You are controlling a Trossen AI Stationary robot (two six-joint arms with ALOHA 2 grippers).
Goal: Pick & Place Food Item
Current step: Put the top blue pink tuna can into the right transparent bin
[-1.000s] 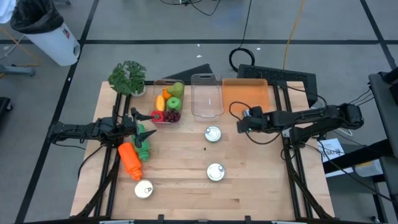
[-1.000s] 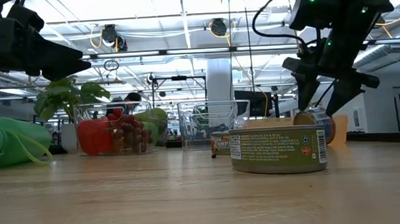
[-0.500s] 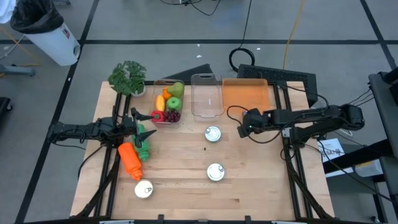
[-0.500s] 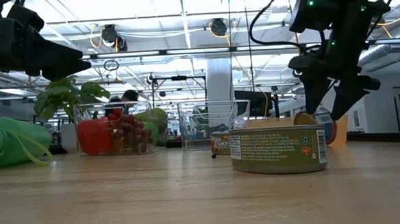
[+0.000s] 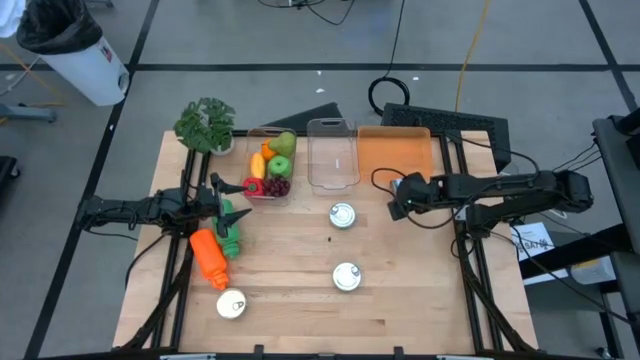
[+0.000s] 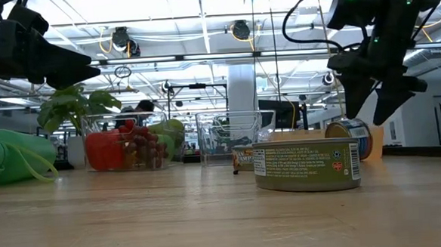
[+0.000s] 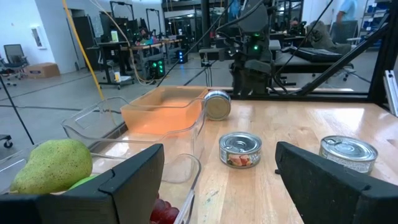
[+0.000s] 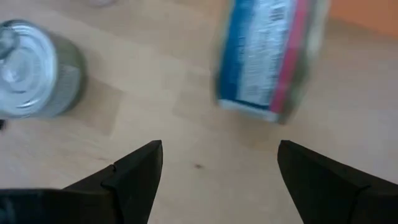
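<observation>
2 grippers, left (image 5: 222, 196) and right (image 5: 396, 199), fingers spread, right above tipped can (image 8: 271, 59).

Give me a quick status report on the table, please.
Right pincer open above blue-labelled can lying on its side, not touching. Left pincer open, waiting by fruit container. Nothing in the way.

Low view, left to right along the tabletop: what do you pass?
Green soft item → potted plant → fruit container → empty clear container → upright olive-label can → can on its side, under the open right gripper.
</observation>
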